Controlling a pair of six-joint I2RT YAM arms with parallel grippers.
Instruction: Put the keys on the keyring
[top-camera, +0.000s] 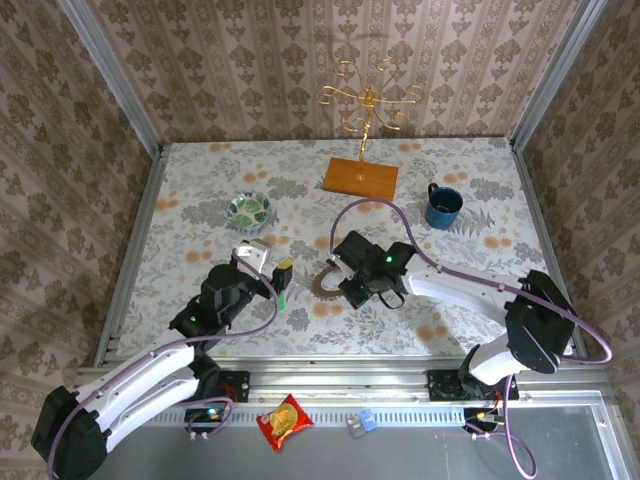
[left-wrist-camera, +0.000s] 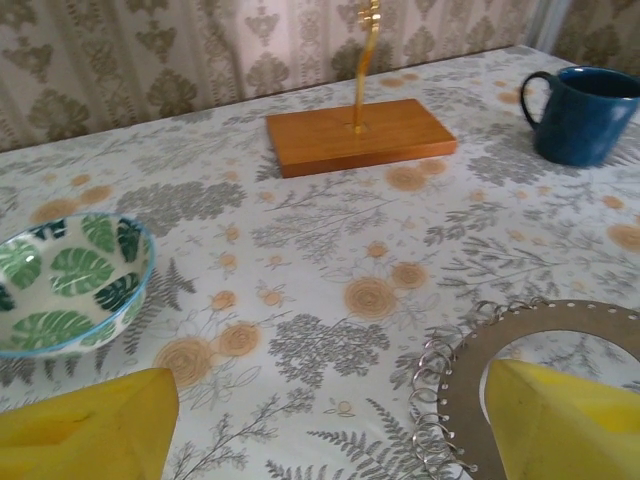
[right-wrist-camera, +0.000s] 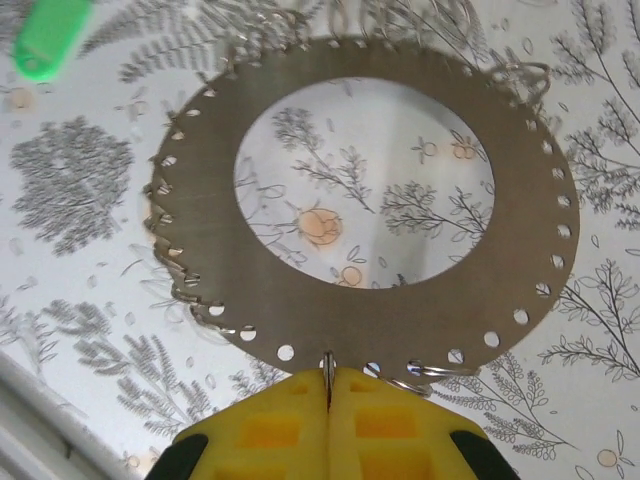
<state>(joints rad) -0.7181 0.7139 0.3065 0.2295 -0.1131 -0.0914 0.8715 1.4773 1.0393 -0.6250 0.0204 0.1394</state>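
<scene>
Above the table (top-camera: 470, 270), the right fingers (right-wrist-camera: 285, 425) pinch the keyring (right-wrist-camera: 195, 220) by its near rim, likely steadying it for threading, while the left fingers (left-wrist-camera: 90, 430) stand spread just left of it, the green key (right-wrist-camera: 48, 38) lying loose nearby, not yet hooked.

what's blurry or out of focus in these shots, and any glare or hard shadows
Right wrist: the keyring is sharp with a dull sheen, no glare; the green key at top left is a soft blur. Left wrist: the left fingers up close are out of focus, while the bowl and mug are clear. Top external: even light on the table, only faint shadows.
</scene>
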